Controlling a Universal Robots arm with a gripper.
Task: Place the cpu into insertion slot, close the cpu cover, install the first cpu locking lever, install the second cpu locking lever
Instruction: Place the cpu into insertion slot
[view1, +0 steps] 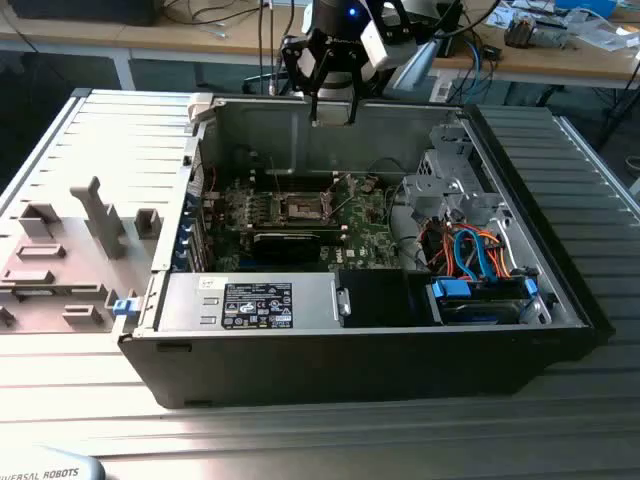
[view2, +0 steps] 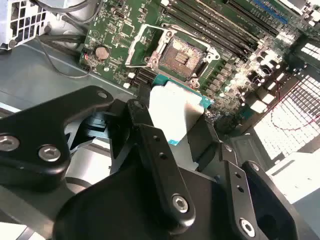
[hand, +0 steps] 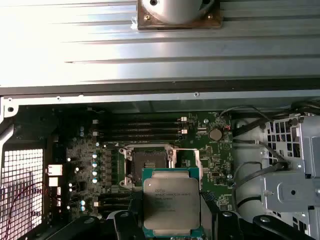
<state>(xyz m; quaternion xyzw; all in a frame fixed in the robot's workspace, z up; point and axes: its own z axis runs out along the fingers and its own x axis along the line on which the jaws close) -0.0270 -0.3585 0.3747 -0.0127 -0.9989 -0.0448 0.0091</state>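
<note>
Open computer case (view1: 350, 330) lay on its side on the ribbed metal counter (view1: 300, 430), its far wall close to the counter's far edge; green motherboard (view1: 370, 225) flat on the case floor; gripper (view1: 333, 108) hung above the case's far wall, well clear of the board; gripper part-closed on the cpu (hand: 171, 202), one black finger against each of two opposite edges, fingers (view2: 150, 145) plain in the second wrist view; cpu held flat, silver-grey metal top showing in the first wrist view, teal rim round it; in the second wrist view its face glared white; insertion slot (hand: 149, 162) sat in the middle of the motherboard, bare, dark centre and contacts exposed; cpu well apart from it, not touching; cpu cover (view2: 136, 46) stood tilted up at one side of the slot, not lying over it; long memory slots (hand: 145, 127) ran parallel just beside the slot; coin cell (hand: 215, 133) near a corner of the board; long black card (view1: 290, 240) on the board's near edge; grey moulded tray (view1: 70, 250) on the counter at the exterior view's left, just beside the case.
</note>
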